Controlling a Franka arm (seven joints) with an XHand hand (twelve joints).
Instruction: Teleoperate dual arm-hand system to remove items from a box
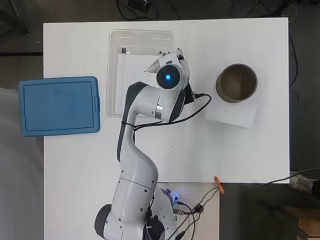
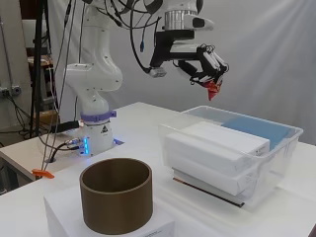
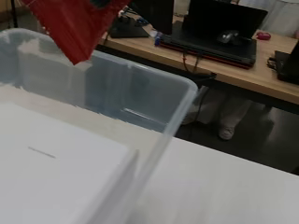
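A clear plastic box (image 2: 232, 163) (image 1: 114, 75) holds a stack of white flat packages (image 2: 212, 150). High above the box, my hand (image 2: 205, 64) has its fingers curled round a small red packet (image 2: 213, 90) that hangs from the fingertips. The wrist view shows the red packet (image 3: 77, 25) close up, over the box's far rim (image 3: 154, 77) and a white package (image 3: 51, 172). From overhead, the arm hides the hand and part of the box.
A brown cylindrical container (image 2: 116, 200) (image 1: 236, 82) stands on a white flat box (image 1: 232, 116) at the table's right. A blue lid (image 1: 59, 106) lies left of the clear box. A small orange object (image 1: 218, 184) sits at the table's near edge.
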